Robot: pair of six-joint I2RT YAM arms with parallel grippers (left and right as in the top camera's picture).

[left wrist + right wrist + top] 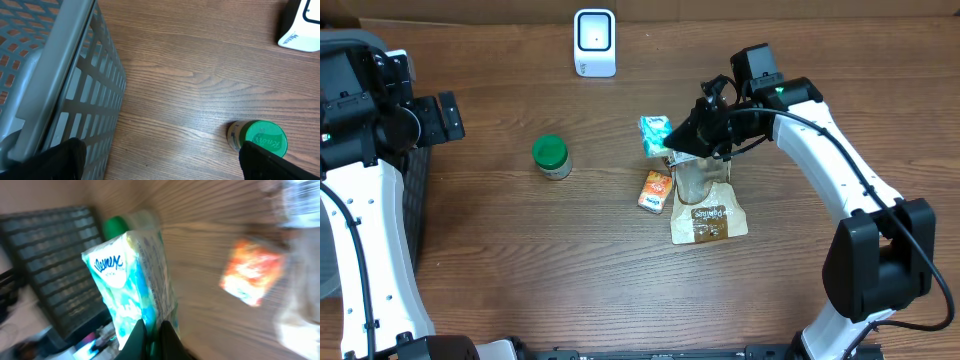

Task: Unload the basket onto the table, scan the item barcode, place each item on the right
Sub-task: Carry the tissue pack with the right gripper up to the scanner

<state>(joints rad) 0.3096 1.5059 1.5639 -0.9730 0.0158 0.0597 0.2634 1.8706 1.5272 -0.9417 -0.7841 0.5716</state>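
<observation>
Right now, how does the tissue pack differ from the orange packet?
The tissue pack is pinched in the shut right gripper; the orange packet lies loose on the table, untouched. The tissue pack is white and teal with Kleenex printed on it; the orange packet is orange, its print too blurred to read. Both are small soft packs near the brown pouch.
</observation>
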